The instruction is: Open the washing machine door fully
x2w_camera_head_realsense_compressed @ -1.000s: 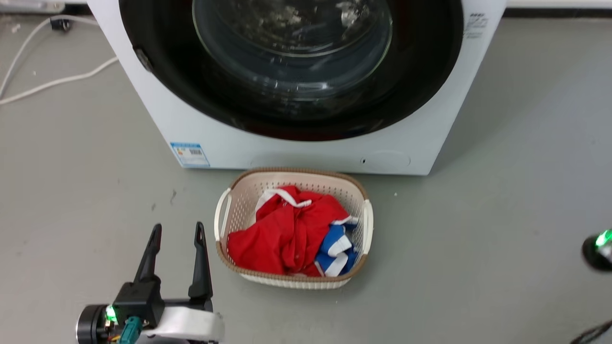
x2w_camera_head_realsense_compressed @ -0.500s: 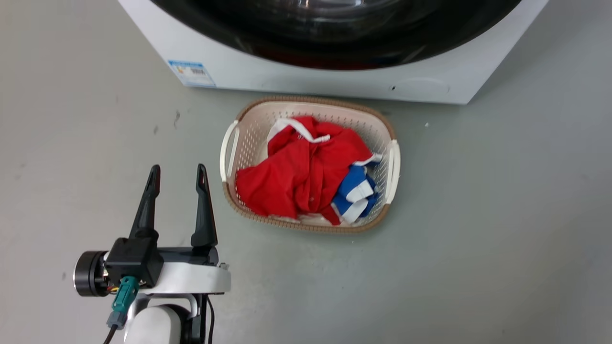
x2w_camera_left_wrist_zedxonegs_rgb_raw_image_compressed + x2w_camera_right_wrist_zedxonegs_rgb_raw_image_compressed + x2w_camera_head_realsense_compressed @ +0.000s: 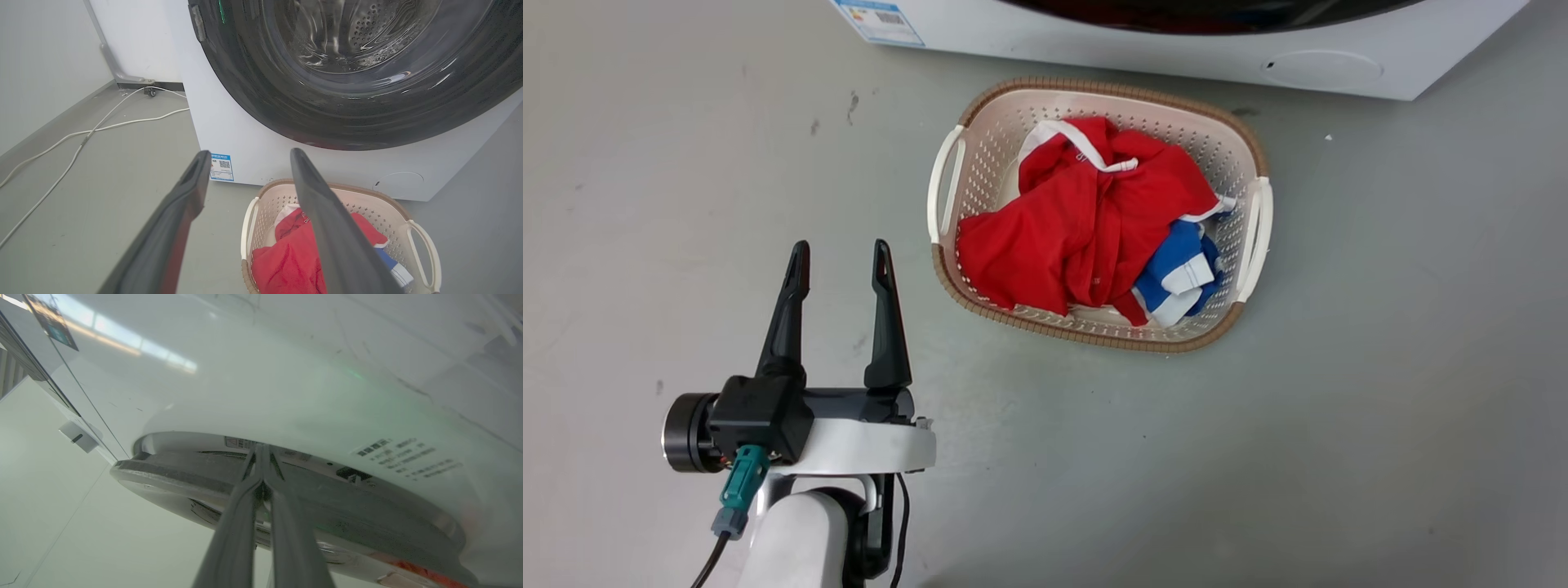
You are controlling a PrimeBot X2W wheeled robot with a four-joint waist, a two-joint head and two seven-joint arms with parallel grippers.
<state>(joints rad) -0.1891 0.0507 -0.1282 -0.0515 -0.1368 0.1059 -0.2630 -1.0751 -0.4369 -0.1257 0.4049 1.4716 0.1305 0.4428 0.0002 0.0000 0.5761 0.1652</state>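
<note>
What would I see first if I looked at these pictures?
Probably the bright red crumpled cloth in the cream holey plastic basket on the grey floor. Just behind it stands the big white washing machine with its round glossy black door. The left tool hovers open beside the basket.

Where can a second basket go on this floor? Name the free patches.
Bare floor spreads right of the laundry basket and on its near side. A smaller patch lies between it and the left claw. Crowded: the narrow strip between basket and washing machine, and cables left of the machine.
</note>
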